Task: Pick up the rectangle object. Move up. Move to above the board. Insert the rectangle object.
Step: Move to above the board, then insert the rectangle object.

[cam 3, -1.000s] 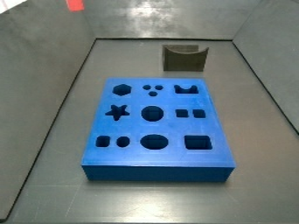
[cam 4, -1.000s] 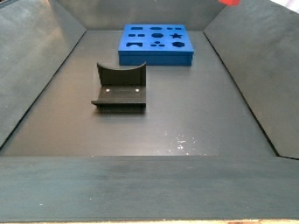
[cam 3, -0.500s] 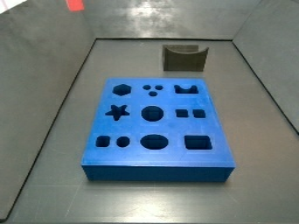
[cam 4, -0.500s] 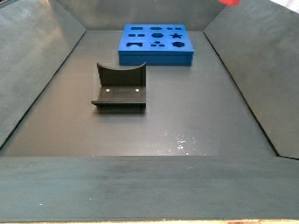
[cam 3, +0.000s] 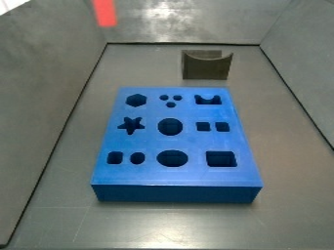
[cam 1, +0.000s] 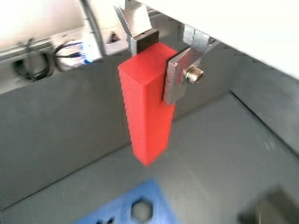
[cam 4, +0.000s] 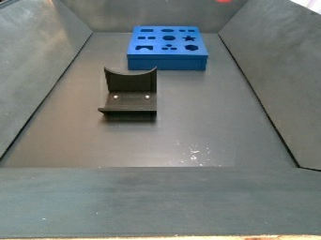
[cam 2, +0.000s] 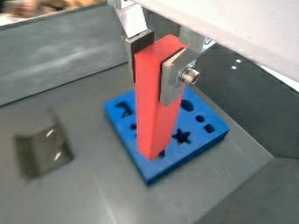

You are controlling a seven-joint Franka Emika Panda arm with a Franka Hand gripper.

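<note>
Where you check both wrist views, you find the gripper (cam 1: 160, 54) clamped on the upper end of the rectangle object (cam 1: 147, 105), its silver fingers (cam 2: 176, 73) pressing opposite faces. You see the bar hang upright, high over the floor (only its red lower tip (cam 3: 104, 13) shows at the top edge of a side view). You find the board (cam 3: 174, 142) flat on the floor below, with the fixture (cam 4: 129, 94) well apart from it.
</note>
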